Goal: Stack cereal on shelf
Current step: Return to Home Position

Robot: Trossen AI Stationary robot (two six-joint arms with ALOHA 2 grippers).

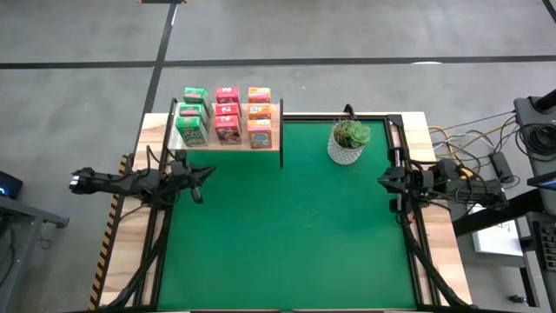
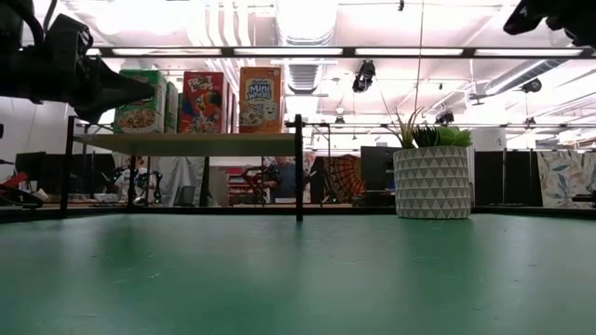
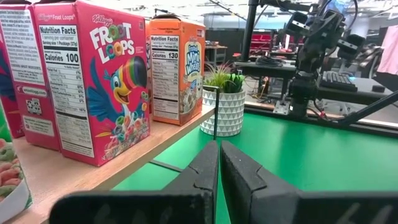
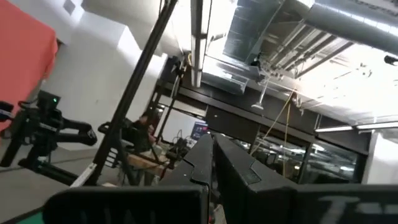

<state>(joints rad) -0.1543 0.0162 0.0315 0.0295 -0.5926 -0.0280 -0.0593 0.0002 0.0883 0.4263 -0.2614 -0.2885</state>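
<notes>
Left claw (image 3: pixel 218 148), right claw (image 4: pixel 210 140) closed; 9 cereal (image 1: pixel 228 116) on shelf (image 1: pixel 233 149); potted plant (image 1: pixel 347 144).

- The left arm (image 1: pixel 130 183) lies low and level along the left side of the desk (image 1: pixel 295 243), its wrist pointing inward toward the other arm.
- The left claw (image 1: pixel 205 176) hangs above the surface, its two dark fingers (image 3: pixel 199 171) pressed together with only a thin seam between them, gripping nothing.
- The right arm (image 1: pixel 434 181) sits mirrored at the right side, also pointing inward.
- The right claw (image 1: pixel 383 181) is tilted upward, its fingers closed against each other and empty.
</notes>
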